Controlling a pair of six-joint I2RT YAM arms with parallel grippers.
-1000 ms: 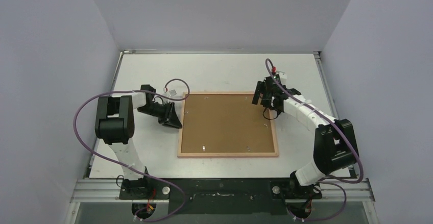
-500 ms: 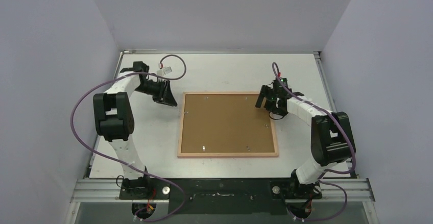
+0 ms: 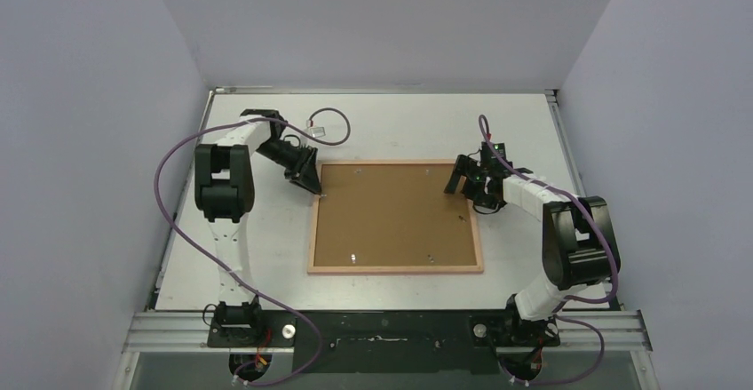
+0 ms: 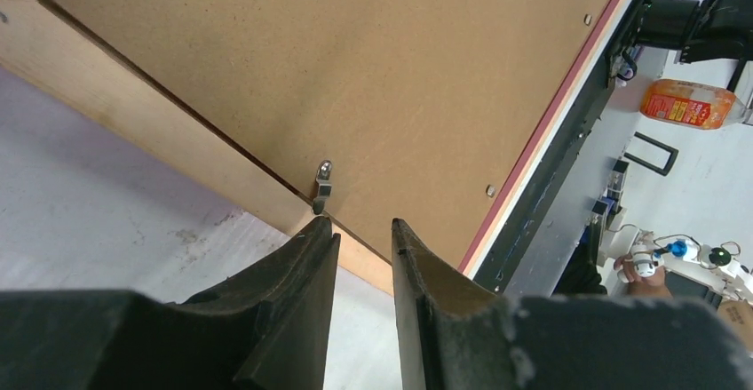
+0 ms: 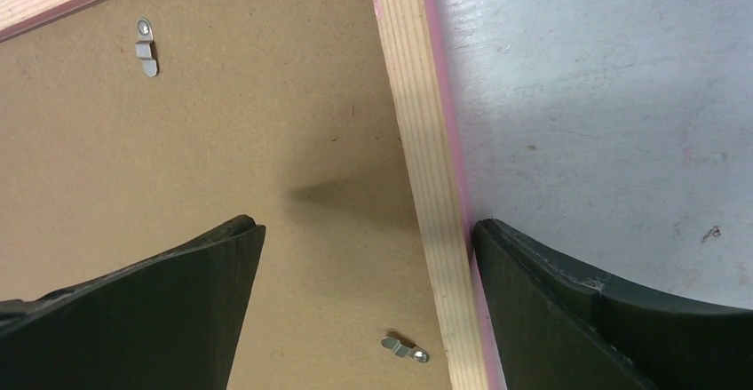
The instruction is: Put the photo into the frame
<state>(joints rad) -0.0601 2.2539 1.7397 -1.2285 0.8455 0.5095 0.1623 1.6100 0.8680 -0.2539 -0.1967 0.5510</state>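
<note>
The frame (image 3: 397,268) lies face down mid-table, its pale wood border (image 5: 426,141) round a brown hardboard backing panel (image 3: 395,217). The photo is hidden. My left gripper (image 3: 314,187) sits low at the frame's left edge near the far corner. Its jaws (image 4: 362,223) stand a narrow gap apart with nothing between them, and the left fingertip is just short of a small metal clip (image 4: 323,186). My right gripper (image 3: 469,187) is wide open (image 5: 366,223) over the frame's right edge, with one finger above the panel and the other above the table.
More metal clips (image 5: 145,48) (image 5: 404,348) sit on the panel's rim. The white table (image 3: 391,123) is walled at the left, right and back. An orange bottle (image 4: 691,103) stands beyond the table in the left wrist view.
My left gripper rose a little and moved along the frame's left edge toward the far corner. The right gripper came down over the frame's right edge.
</note>
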